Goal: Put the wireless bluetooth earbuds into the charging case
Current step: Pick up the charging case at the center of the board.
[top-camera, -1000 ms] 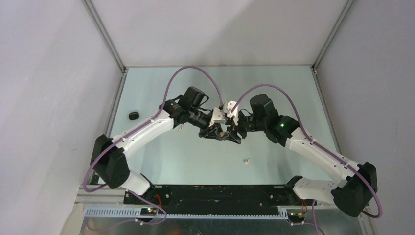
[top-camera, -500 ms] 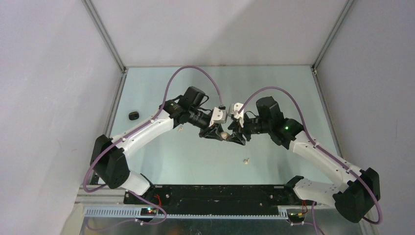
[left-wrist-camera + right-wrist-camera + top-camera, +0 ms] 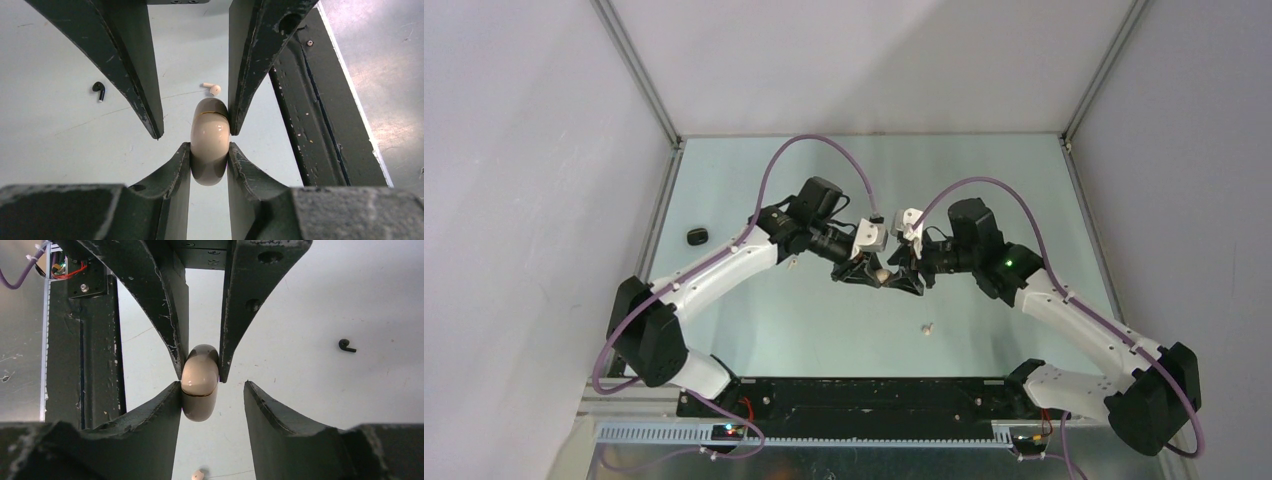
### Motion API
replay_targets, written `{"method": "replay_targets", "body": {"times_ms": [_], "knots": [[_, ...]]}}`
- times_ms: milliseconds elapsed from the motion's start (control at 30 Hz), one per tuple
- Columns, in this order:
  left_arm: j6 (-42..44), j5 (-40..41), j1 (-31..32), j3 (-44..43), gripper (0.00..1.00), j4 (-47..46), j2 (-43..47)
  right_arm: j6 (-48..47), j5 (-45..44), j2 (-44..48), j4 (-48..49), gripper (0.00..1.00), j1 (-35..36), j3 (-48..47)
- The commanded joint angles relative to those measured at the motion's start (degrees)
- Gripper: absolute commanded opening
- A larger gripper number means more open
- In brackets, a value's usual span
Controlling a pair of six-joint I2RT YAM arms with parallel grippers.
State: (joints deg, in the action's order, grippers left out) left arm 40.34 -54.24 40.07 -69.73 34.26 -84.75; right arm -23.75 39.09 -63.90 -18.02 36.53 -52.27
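We see one cream charging case (image 3: 210,145), its long axis running hand to hand, lid seam toward the right hand (image 3: 212,385). The left hand (image 3: 209,148) is clamped on it. The right hand's fingers stand apart, one touching the case. One black earbud (image 3: 99,90) and two cream earbuds (image 3: 213,89) lie on the desk (image 3: 60,140).

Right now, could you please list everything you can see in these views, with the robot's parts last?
charging case: one, cream, held above mid-table.
white earbuds: two, cream-white, on table, one by the left arm, one nearer the bases.
black earbud: one per wrist view, maybe the same, on table.
small object: one, black, table's left edge.
table: one, pale green, under everything.
cables: two, purple, arching over the arms.
arms: two, white and black, meeting mid-table.
left end effector: one, dark, shut on the charging case.
right end effector: one, dark, open around the charging case.
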Motion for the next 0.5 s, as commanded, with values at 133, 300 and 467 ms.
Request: {"method": "replay_targets", "body": {"times_ms": [133,300,467], "knots": [[-1.0,-1.4,0.2,0.4,0.0,-2.1,2.4,1.5,0.4,-0.4,3.1,0.42,0.9,0.1],[-1.6,-0.4,0.2,0.2,0.08,-2.4,2.6,1.2,-0.2,-0.3,3.0,0.27,1.4,0.0],[-1.8,0.5,-0.4,0.1,0.53,-2.7,3.9,1.8,-1.1,1.7,3.1,0.15,0.5,-0.5]]}}
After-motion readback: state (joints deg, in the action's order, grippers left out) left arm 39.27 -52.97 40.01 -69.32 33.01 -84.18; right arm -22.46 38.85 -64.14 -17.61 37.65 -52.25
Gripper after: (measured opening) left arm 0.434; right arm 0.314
